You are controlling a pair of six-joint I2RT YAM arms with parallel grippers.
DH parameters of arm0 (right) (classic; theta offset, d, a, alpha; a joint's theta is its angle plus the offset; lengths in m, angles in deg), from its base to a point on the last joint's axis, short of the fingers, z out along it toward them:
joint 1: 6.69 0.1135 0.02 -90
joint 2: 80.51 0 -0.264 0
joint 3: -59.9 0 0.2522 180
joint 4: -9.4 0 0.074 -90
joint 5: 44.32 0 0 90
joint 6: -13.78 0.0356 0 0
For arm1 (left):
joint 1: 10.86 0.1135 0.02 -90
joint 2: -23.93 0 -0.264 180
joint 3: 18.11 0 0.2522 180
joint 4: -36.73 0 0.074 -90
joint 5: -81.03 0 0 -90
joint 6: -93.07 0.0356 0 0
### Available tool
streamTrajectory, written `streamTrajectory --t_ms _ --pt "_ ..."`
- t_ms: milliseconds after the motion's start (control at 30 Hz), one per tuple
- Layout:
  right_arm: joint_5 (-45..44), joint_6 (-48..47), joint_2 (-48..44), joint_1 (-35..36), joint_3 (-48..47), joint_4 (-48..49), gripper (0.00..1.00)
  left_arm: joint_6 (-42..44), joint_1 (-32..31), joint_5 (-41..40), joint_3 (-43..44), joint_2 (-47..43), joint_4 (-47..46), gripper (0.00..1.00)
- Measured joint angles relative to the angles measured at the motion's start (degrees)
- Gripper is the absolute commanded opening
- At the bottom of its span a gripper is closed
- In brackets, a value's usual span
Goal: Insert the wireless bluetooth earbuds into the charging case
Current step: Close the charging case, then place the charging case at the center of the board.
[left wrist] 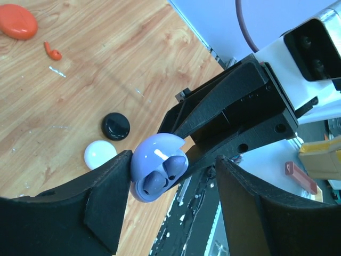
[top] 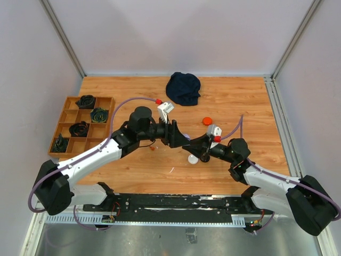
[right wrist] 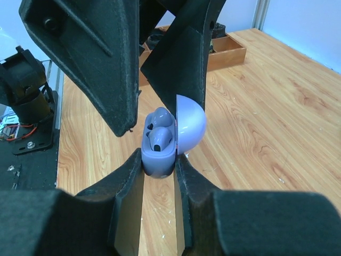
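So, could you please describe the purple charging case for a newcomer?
Start at the middle of the wooden table. Just above it, the right arm's fingers pinch the purple case. Unlike the white case, black case and orange case lying on the boards, it is open, with purple buds inside.

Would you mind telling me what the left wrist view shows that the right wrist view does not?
Only the left wrist: an orange case, a loose red-orange earbud, a black case and a white case. Only the right wrist: the wooden divided tray behind. Both: the open purple case holding purple earbuds, clamped by the right gripper.
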Motion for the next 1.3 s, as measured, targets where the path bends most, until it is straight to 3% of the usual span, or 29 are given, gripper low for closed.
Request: streamTrajectory --t_ms 533,767,967,1300 --pt "2.51 1.42 2.12 -0.02 -0.52 0.57 0.06 0.44 2.03 1.68 -0.17 -4.57 -3.76 0.7" --pt "2.67 1.55 2.25 -0.02 -4.63 -5.73 0.06 1.55 2.51 -14.82 -1.86 -9.64 3.98 0.76" --pt "1.84 1.53 2.4 -0.02 -10.6 -20.92 0.09 1.99 2.58 -30.18 -4.24 -14.69 13.16 0.81" --pt "-2.43 3.26 2.84 -0.02 -15.1 -45.42 0.09 1.84 2.58 -41.2 -11.02 -19.8 19.41 0.87"
